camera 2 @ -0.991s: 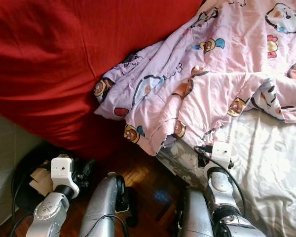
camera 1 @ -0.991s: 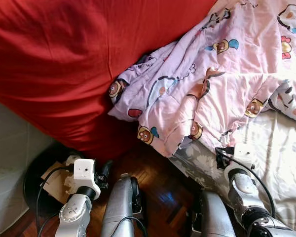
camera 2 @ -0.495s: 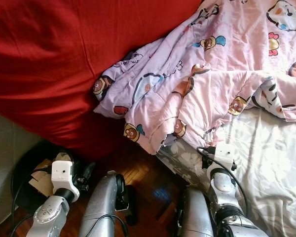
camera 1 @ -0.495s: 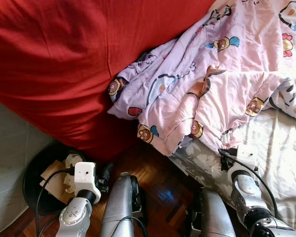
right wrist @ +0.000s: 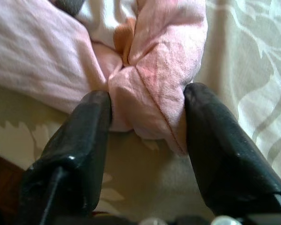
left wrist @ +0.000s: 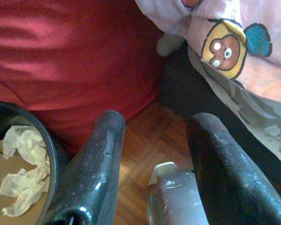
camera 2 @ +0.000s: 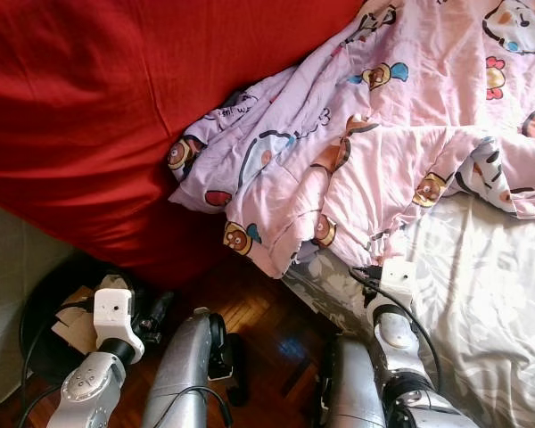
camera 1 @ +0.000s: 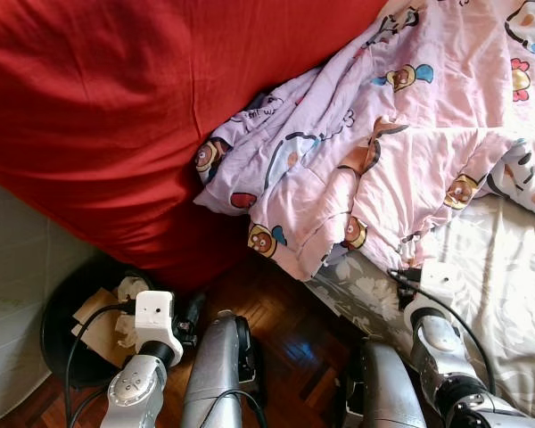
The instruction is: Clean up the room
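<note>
Two grippers are in view at the foot of a bed. The right gripper [right wrist: 145, 140] hangs low over the pale leaf-patterned bedsheet [camera 1: 508, 267], its black fingers [right wrist: 70, 154] spread with a bunched fold of the pink cartoon-printed quilt [camera 1: 410, 134] lying between them; the pads appear to sit right against the fold, but a firm pinch cannot be confirmed. The quilt lies crumpled across the bed, its lower corner [camera 1: 276, 241] drooping over the mattress edge against a large red fabric cushion [camera 1: 116, 116]. The left gripper [left wrist: 150, 154] hangs idle above the dark wooden parquet floor [camera 1: 285, 330], fingers apart and holding nothing, beside a round black waste bin [camera 1: 58, 357] containing crumpled paper and cardboard.

Handling judgement: the quilt is soft, light and limp, so it will sag and trail rather than keep any shape. A thick gathered fold near the hem, such as the one between the right fingers, seems the surest hold; a single thin layer could slip free.
</note>
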### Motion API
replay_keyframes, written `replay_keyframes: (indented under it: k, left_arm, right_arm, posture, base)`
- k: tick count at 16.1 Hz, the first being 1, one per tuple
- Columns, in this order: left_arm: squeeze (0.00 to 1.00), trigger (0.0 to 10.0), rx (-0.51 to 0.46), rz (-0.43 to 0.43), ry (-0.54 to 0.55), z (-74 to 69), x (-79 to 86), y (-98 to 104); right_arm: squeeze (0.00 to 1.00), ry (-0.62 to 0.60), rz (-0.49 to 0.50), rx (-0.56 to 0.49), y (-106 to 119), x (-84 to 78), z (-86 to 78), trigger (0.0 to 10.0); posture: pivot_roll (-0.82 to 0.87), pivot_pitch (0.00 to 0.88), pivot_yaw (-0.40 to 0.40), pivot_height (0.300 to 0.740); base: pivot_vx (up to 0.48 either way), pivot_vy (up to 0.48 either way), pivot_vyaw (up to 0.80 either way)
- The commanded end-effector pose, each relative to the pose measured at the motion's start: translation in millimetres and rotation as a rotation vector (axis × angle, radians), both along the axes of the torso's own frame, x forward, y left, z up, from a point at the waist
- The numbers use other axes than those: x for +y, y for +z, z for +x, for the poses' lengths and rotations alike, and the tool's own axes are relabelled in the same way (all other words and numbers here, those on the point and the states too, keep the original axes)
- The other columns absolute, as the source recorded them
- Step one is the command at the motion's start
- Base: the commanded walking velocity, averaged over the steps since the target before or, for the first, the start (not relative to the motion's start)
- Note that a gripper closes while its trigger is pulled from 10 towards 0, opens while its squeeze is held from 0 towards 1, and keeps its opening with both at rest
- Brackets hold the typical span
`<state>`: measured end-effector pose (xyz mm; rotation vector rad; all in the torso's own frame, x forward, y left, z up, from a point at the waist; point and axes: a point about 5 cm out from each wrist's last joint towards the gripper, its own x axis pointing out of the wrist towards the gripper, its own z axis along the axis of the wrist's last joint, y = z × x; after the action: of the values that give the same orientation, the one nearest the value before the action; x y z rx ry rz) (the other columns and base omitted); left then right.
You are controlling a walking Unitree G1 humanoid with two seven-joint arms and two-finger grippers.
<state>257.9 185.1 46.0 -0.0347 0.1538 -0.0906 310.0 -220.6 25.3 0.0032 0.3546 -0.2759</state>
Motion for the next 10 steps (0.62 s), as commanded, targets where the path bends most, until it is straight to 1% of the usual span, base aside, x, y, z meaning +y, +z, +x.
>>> replay_keyframes:
  k: [1, 6, 10]
  left_arm:
    - [0.0, 10.0, 0.055, 0.005, 0.005, -9.7, 3.7, -10.2]
    - [0.0, 10.0, 0.052, 0.006, -0.016, -7.0, -1.8, -9.8]
    - [0.0, 10.0, 0.05, 0.006, -0.008, -2.6, -1.3, -10.1]
  right_arm:
    - [0.0, 0.01, 0.016, 0.089, -21.2, 5.6, -16.9, 0.0]
    - [0.0, 0.019, 0.025, 0.093, -23.0, 9.2, -17.9, 0.0]
    - [0.0, 0.025, 0.033, 0.067, -17.5, 10.6, -12.2, 0.0]
  posture:
    - [0.14, 0.394, 0.107, 0.616]
    - [0.14, 0.384, 0.103, 0.616]
    - [0.13, 0.361, 0.094, 0.616]
  base:
    - [0.0, 0.0, 0.0]
    - [0.0, 0.0, 0.0]
    - [0.0, 0.0, 0.0]
